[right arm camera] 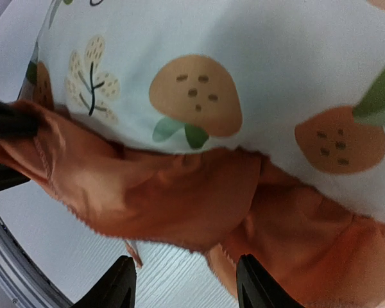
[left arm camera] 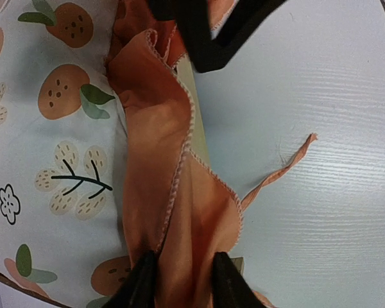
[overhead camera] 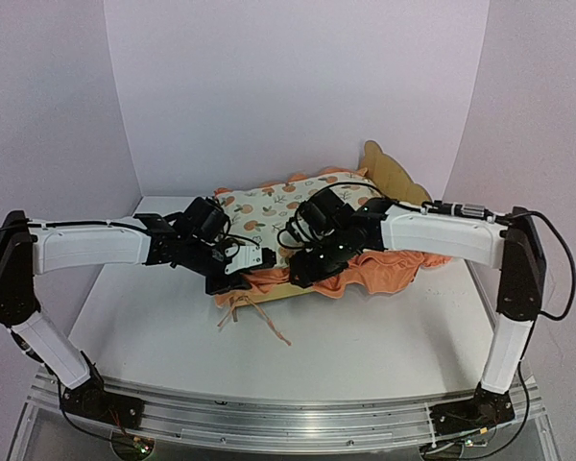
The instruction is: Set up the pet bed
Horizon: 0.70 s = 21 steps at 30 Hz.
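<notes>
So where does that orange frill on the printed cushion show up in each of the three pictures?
Top external: the orange ruffle hangs along the pad's near edge, between the two arms.
Left wrist: it runs down the middle, ending between the left gripper fingers.
Right wrist: it crosses the lower half, above the right gripper.
Shared landmark: the fruit-print pad top bordering it.

One pet bed (overhead camera: pixel 392 169), one printed mattress pad (overhead camera: pixel 274 206) with an orange ruffle, two robot arms (overhead camera: pixel 86 246) (overhead camera: pixel 444 238), one table (overhead camera: pixel 365 338).
</notes>
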### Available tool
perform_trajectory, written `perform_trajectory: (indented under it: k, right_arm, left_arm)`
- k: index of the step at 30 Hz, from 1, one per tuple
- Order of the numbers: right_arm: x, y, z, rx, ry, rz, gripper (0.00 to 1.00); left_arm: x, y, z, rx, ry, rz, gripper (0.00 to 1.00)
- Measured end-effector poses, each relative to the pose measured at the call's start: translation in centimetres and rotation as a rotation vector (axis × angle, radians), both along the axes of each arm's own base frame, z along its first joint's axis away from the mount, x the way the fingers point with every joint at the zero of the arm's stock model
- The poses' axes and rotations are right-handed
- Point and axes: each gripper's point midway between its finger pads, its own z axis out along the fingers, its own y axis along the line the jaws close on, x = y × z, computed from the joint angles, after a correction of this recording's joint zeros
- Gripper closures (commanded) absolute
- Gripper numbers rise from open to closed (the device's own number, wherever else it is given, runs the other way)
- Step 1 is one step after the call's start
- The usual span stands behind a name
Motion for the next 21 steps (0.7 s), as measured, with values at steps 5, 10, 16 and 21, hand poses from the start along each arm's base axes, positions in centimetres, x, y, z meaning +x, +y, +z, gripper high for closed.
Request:
perform_trajectory:
  k: [5,10,16,21]
  right_arm:
    - [2.6,1.3,-1.5,-0.035,-0.054,0.016,0.52]
    - [3.6,1.6,-2.4,-0.06,-0.083,0.02,0.83]
    - [3.9,1.7,-2.6,-0.081,-0.109,0.052,1.0]
    - [3.3,1.7,-1.9,-0.058,-0.102,0.096,1.0]
  left_arm:
    - [0.2,0.2,-0.1,0.01,-0.009,0.008,0.91]
    - [0.1,0.1,-0.1,0.003,0.001,0.009,1.0]
    - [-0.1,0.1,0.1,-0.025,0.04,0.02,1.0]
    - [-0.1,0.4,0.6,-0.057,0.071,0.03,1.0]
